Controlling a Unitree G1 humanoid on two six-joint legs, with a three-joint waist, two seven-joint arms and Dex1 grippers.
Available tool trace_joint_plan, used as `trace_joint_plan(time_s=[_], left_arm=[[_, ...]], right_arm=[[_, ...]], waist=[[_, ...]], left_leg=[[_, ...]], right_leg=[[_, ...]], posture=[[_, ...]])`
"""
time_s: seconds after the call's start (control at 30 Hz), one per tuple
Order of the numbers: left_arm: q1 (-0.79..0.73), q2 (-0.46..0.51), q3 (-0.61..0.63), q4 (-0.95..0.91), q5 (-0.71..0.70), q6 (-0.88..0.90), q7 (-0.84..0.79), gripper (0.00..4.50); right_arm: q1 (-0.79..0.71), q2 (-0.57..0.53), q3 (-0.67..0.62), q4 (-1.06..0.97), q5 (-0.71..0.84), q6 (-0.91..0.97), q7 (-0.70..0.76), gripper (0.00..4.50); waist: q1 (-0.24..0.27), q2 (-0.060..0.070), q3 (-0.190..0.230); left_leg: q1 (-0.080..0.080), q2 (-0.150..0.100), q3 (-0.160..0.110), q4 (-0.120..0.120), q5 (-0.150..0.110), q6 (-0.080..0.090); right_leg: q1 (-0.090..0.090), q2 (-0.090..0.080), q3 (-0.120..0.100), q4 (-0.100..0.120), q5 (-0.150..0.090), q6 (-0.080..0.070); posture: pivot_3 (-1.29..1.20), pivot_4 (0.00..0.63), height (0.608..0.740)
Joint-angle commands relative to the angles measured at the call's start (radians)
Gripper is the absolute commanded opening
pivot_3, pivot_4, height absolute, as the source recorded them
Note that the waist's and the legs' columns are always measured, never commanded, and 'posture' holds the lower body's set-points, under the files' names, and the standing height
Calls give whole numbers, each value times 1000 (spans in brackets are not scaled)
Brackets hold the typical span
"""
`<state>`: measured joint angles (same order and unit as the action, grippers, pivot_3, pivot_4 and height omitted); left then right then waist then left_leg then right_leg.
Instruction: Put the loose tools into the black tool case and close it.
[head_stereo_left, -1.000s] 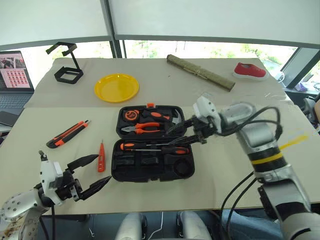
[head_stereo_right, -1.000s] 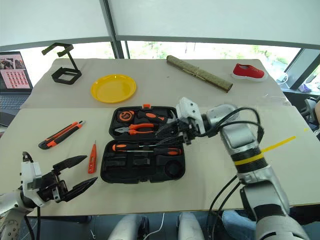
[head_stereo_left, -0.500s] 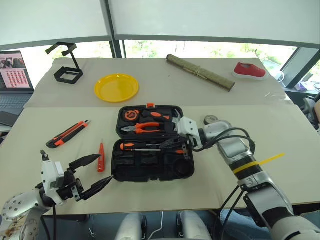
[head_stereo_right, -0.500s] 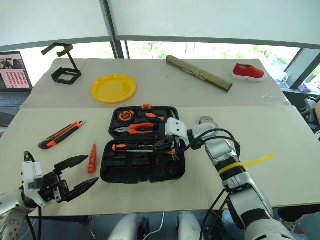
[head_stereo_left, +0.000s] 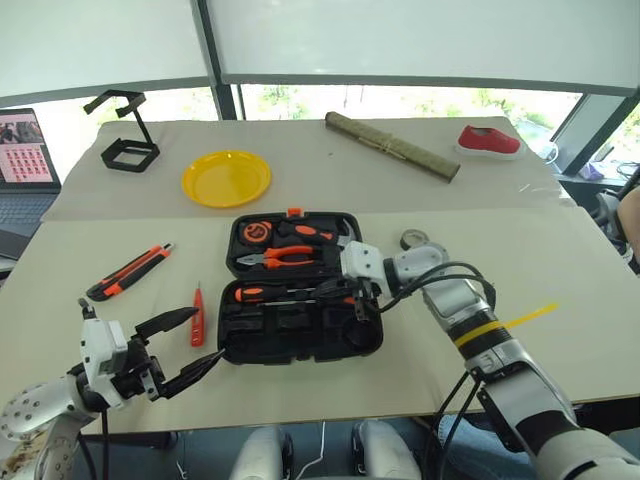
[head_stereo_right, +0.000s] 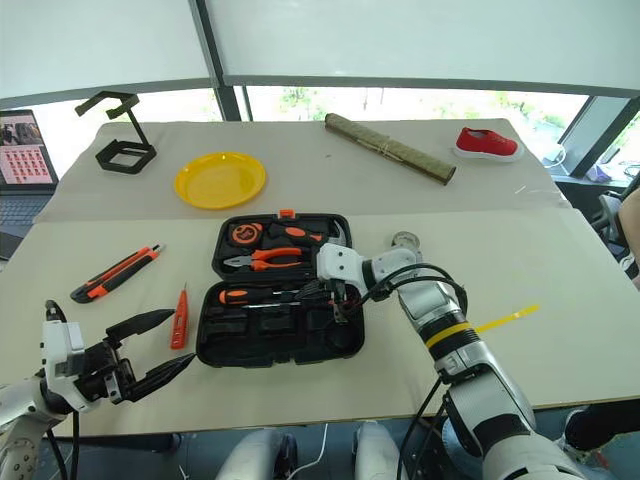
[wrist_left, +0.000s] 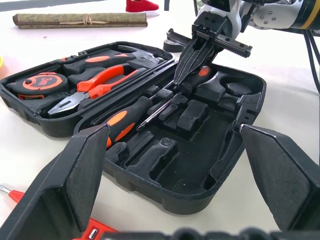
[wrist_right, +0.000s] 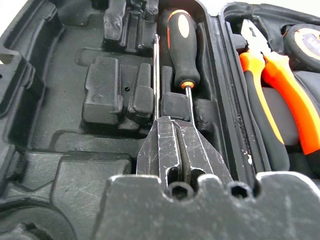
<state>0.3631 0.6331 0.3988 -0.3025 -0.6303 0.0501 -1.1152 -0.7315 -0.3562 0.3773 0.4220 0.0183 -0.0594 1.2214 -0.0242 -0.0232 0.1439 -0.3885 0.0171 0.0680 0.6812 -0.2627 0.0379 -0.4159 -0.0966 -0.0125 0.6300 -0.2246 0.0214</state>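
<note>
The black tool case (head_stereo_left: 292, 335) lies open at the table's middle. One orange-and-black screwdriver (wrist_right: 181, 45) sits in a slot of its front half. A second one lies beside it, its thin shaft (wrist_right: 155, 75) running under my right gripper (head_stereo_left: 343, 292). That gripper is shut, empty, tips down over this screwdriver's handle (wrist_left: 202, 72); I cannot tell whether they touch. The utility knife (head_stereo_left: 130, 272) and the orange tester screwdriver (head_stereo_left: 197, 317) lie left of the case, the grey tape roll (head_stereo_left: 412, 239) right of it. My left gripper (head_stereo_left: 208, 335) hangs open at the front left, empty.
Orange pliers (head_stereo_left: 275, 257), a tape measure (head_stereo_left: 255, 231) and a hammer (head_stereo_left: 340, 232) fill the case's lid half. Behind stand a yellow plate (head_stereo_left: 226, 177), a black wire stand (head_stereo_left: 122, 140), a rolled mat (head_stereo_left: 392, 146) and a red shoe (head_stereo_left: 489, 140). A laptop (head_stereo_left: 20, 160) sits far left.
My right gripper has come down and leftward into the case's front half and has shut. The left gripper has stayed still and open.
</note>
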Motion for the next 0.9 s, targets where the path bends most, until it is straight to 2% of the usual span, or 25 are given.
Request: trace_joint_plan(time_s=[0.03, 0.07, 0.17, 0.3, 0.4, 0.5, 0.53, 0.7, 0.8, 0.9], left_arm=[[17, 2, 48, -50, -24, 10, 32, 4500], [22, 1, 57, -51, -27, 12, 38, 4500], [67, -12, 136, -16, -34, 6, 62, 4500], [116, -34, 235, 57, -13, 2, 124, 4500], [173, -58, 340, 155, 44, 6, 237, 4500], [221, -89, 426, 203, 19, -4, 264, 4500], [236, -100, 444, 205, 13, 13, 286, 4500], [289, -115, 460, 152, -49, 115, 301, 4500], [294, -90, 448, 62, -114, 217, 317, 4500], [277, -24, 410, -85, -175, 416, 435, 4500]], right_arm=[[42, 21, -55, -85, 118, 17, 44, 24], [51, 21, -77, -113, 154, 32, 54, 24], [118, -27, -194, -258, 314, 124, 79, 753], [227, -102, -300, -365, 396, 164, 53, 2173], [366, -136, -442, -413, 508, 114, 76, 3182], [496, -155, -525, -420, 489, 15, 46, 4236], [523, -147, -549, -413, 483, -36, 36, 4407], [613, -126, -606, -410, 544, -106, 55, 4407], [628, -124, -598, -438, 549, -120, 50, 4407], [612, -123, -577, -496, 563, -97, 38, 4407]], waist=[[1, -1, 0], [3, -1, 0], [7, 0, 1], [11, -1, 0], [17, -2, 0], [16, -3, 1], [15, -4, 1], [12, -5, 1], [13, -7, 1], [17, -7, 1]], left_leg=[[0, 0, 0, 0, 0, 0], [-1, 1, 0, -1, 0, -1], [-6, 1, 0, -1, 1, -1], [-8, 0, 0, -1, 0, -1], [-8, 0, -1, -2, 0, 0], [-9, 0, 0, -2, -1, -1], [-9, 0, 0, -2, -1, 0], [-8, 1, 0, -2, -1, -1], [-7, 1, 1, -1, -1, -1], [-7, 1, 1, -1, 0, -1]], right_leg=[[-1, 0, 0, 0, 0, 0], [-2, 0, 0, 0, 0, -1], [-7, 0, 0, 0, 0, -1], [-6, -3, -2, -3, 0, 0], [-6, -3, -3, -4, 0, 0], [-7, -3, -3, -5, 0, 0], [-6, -3, -3, -5, 0, 1], [-6, -2, -1, -5, -1, 1], [-6, -2, -1, -5, -1, 0], [-6, -2, -1, -4, -1, 0]], posture=[[0, 150, 740], [0, 150, 740], [0, 150, 740], [0, 150, 740], [0, 150, 740], [0, 150, 740], [0, 150, 740], [0, 150, 740], [0, 150, 740], [0, 150, 740]])
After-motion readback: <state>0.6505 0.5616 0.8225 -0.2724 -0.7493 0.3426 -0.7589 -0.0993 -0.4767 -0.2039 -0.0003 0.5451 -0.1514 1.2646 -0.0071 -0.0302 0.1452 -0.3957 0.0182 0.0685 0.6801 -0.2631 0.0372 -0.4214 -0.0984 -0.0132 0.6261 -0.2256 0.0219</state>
